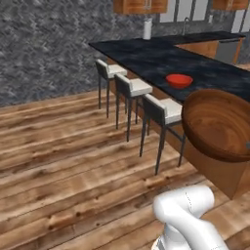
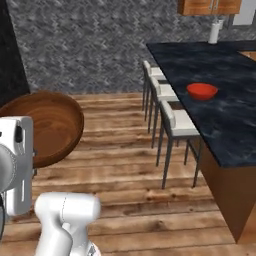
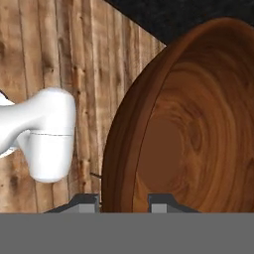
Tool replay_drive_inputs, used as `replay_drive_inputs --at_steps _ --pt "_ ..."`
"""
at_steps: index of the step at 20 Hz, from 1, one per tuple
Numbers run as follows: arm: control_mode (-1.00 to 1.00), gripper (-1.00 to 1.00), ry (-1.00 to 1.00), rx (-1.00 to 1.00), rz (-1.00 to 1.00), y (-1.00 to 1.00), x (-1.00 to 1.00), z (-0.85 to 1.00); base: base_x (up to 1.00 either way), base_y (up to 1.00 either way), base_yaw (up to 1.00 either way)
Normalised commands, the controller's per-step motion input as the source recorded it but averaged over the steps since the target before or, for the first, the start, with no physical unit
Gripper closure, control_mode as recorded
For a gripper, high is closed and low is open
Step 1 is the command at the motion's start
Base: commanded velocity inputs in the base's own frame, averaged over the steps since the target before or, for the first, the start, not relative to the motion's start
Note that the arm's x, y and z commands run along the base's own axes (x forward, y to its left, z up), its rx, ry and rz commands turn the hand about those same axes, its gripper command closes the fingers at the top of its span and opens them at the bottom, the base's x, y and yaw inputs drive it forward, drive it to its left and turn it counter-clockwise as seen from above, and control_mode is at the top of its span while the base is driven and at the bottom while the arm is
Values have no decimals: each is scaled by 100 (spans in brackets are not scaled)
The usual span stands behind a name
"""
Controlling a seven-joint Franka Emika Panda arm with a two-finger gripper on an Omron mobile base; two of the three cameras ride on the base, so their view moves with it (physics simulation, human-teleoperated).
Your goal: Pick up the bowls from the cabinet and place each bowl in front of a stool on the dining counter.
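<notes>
Left base view: the red bowl (image 1: pixel 179 80) sits on the black surface (image 1: pixel 146 56) near its stool-side edge, by the nearest stool; the wooden bowl (image 1: pixel 217 124) hangs tilted in the air.

Right base view: the wooden bowl hangs over the floor (image 2: pixel 120 150), well apart from the surface.

Hand view: the fingers (image 3: pixel 87 202) clench the wooden bowl's rim.

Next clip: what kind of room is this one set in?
A rendered home kitchen with a dining bar, most likely. A long black marble dining counter has three white-seated stools along it, a red bowl sits on top, and wooden wall cupboards hang behind.
</notes>
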Motion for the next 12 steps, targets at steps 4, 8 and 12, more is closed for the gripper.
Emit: replay_drive_inputs --at_steps 4,8,12 --pt "100 100 0 0 0 0 0 0 100 100 -52" --pt "100 100 0 0 0 0 0 0 99 100 -51" --pt "100 100 0 0 0 0 0 0 96 100 -51"
